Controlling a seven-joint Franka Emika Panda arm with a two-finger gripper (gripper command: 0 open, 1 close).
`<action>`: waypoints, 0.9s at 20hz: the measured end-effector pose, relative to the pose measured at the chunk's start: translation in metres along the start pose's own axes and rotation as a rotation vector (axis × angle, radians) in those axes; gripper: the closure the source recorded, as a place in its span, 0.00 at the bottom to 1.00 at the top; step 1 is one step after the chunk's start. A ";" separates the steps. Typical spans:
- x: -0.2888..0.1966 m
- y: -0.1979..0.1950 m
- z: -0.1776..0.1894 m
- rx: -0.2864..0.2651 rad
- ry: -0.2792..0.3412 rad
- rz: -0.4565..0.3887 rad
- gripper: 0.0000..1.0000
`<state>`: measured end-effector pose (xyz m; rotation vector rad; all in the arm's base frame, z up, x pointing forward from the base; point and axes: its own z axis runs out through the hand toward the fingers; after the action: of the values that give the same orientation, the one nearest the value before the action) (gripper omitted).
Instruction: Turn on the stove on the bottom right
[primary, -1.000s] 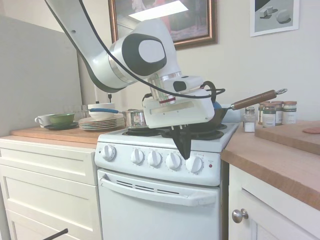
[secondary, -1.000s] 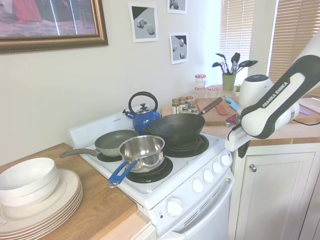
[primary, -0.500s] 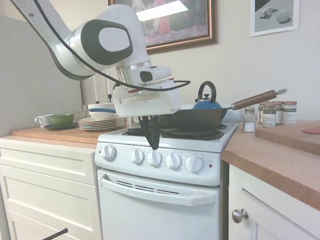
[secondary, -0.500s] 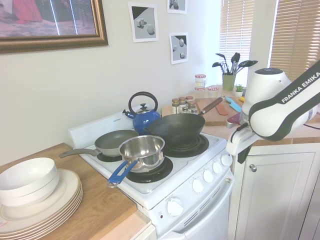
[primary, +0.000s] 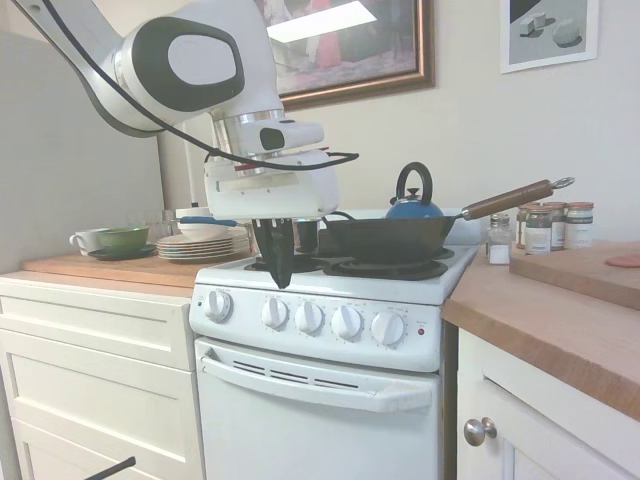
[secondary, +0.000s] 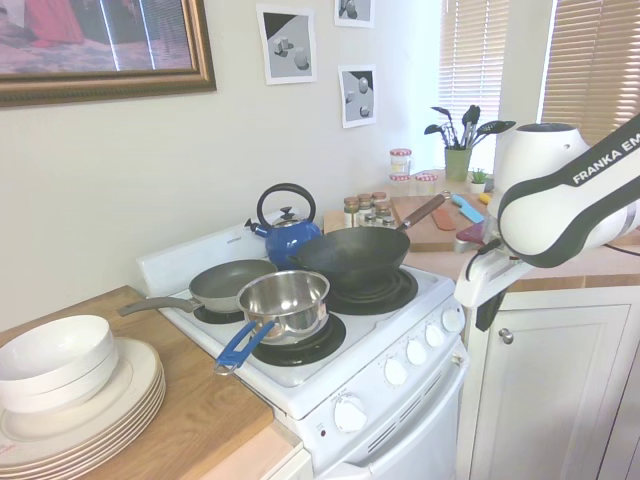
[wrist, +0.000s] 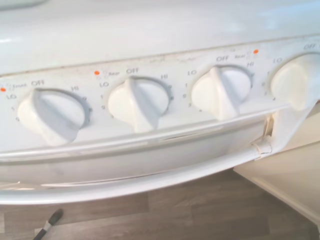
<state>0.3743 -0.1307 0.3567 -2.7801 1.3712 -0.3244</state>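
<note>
The white stove (primary: 300, 420) has five round knobs along its front, the rightmost knob (primary: 388, 328) sitting beside a small red light (primary: 421, 331). My gripper (primary: 280, 277) hangs fingers-down in front of the panel, above the two left knobs in the first exterior view, and touches none of them. From the other side the gripper (secondary: 487, 318) hangs off the stove's right front corner, a short way from the rightmost knob (secondary: 453, 319). Its dark fingers are shut on nothing. The wrist view shows several knobs (wrist: 139, 102) with OFF, LO and HI marks.
A black wok (primary: 385, 240), a blue kettle (primary: 412, 205), a steel saucepan (secondary: 285, 300) and a frying pan (secondary: 228, 283) sit on the burners. Stacked plates with a bowl (secondary: 80, 395) stand on the left counter. Spice jars (primary: 550, 228) and a cutting board (primary: 585, 270) are on the right.
My gripper has drawn back from the rightmost knob and risen, moving left across the first exterior view. The pans and kettle have stayed put.
</note>
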 end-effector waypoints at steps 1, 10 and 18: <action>-0.001 0.000 0.000 0.002 -0.008 0.002 0.00; -0.022 -0.034 -0.016 0.053 -0.023 -0.095 0.00; -0.029 -0.042 -0.009 0.068 -0.056 -0.083 0.00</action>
<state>0.3886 -0.0817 0.3656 -2.7734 1.2131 -0.2875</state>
